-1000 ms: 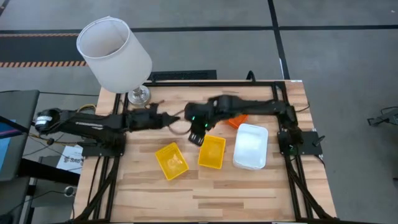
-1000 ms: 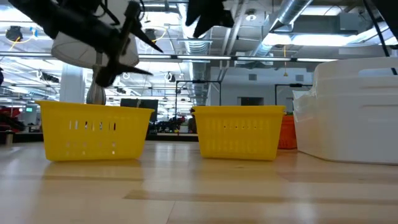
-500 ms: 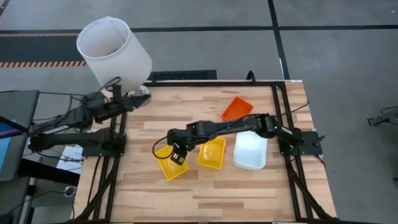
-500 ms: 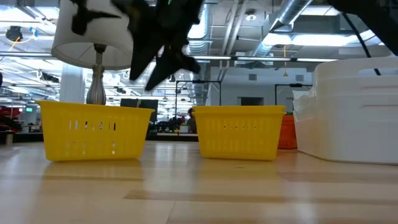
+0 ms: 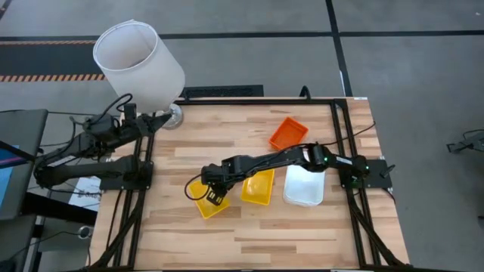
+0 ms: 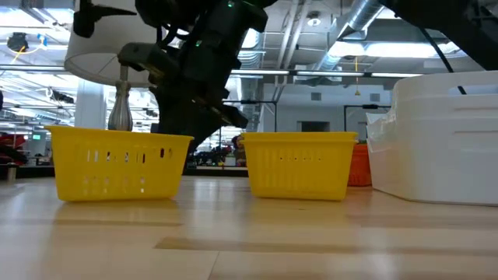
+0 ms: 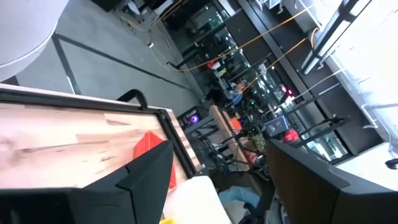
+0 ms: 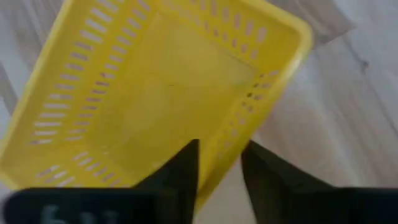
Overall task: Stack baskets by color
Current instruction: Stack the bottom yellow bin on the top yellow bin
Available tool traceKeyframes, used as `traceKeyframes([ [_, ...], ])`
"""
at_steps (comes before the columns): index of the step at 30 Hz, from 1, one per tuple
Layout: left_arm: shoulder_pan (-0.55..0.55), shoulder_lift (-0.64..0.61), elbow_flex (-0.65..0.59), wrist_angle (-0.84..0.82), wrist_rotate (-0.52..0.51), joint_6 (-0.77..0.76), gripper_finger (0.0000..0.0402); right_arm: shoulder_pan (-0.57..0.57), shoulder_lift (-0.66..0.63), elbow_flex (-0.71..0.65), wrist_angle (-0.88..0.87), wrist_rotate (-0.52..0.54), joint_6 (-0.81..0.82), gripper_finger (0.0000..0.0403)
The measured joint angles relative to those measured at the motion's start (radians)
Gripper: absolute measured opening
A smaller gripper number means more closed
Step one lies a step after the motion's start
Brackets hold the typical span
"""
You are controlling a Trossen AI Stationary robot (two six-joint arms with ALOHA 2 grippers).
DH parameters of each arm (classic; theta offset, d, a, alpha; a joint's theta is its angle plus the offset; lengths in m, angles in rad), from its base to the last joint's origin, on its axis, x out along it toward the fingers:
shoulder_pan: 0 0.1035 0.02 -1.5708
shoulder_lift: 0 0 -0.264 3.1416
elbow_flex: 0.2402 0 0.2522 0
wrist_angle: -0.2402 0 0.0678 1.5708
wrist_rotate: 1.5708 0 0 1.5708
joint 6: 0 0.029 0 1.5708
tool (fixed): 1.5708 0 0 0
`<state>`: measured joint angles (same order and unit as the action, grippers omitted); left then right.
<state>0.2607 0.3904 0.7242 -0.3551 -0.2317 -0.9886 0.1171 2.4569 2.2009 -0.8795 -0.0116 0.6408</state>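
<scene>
**High view: right pincer reaches the loose yellow basket**

Right pincer [image 5: 215,198] has travelled from mid-worktop to the left-hand shallow yellow plastic basket [image 5: 206,198], fingers straddling one wall, narrowing, not yet clamped. Pickup judged imminent. Left pincer retracted; part open.

The right gripper [image 5: 214,197] hangs over a yellow basket [image 5: 206,199] beside another yellow basket [image 5: 258,187].

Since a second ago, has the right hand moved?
Yes. In the high view the right hand went from beside the middle yellow basket leftward to the left yellow basket, straddling its wall.
</scene>
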Motion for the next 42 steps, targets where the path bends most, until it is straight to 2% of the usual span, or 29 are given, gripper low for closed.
traceKeyframes([
  [3, 0.0, 0.0, 0.0, -0.001, 0.002, 0.0, 0.0247, 0.001, -0.001, 0.0, 0.003, -0.009, 0.009, 0.0042],
  [5, 0.0, 0.0, 0.0, -0.001, 0.002, 0.0, 0.0247, 0.001, -0.011, 0.0, 0.005, -0.012, 0.011, 0.0017],
  [13, 0.0, 0.0, 0.0, -0.001, 0.017, 0.0, 0.0247, -0.023, -0.195, 0.001, -0.015, 0.042, 0.071, 0.0008],
  [18, 0.0, 0.0, 0.0, 0.005, 0.019, -0.006, 0.0247, -0.016, -0.356, 0.001, -0.263, 0.189, 0.207, 0.0006],
  [22, 0.0, 0.0, 0.0, 0.006, 0.018, -0.027, 0.0247, 0.071, -0.479, -0.003, -0.54, 0.361, 0.404, 0.0004],
  [26, 0.0, 0.0, 0.0, 0.006, 0.014, -0.026, 0.0247, 0.173, -0.568, -0.067, -0.693, 0.502, 0.732, 0.0005],
  [30, 0.0, 0.0, 0.0, 0.005, -0.002, -0.021, 0.0247, 0.233, -0.623, -0.238, -0.651, 0.567, 0.98, 0.0004],
  [36, 0.0, 0.0, 0.0, 0.005, -0.017, -0.023, 0.0247, 0.246, -0.638, -0.475, -0.587, 0.572, 1.309, 0.0013],
  [42, 0.0, 0.001, 0.0, 0.004, -0.018, -0.026, 0.0247, 0.25, -0.665, -0.595, -0.434, 0.556, 1.352, 0.001],
])
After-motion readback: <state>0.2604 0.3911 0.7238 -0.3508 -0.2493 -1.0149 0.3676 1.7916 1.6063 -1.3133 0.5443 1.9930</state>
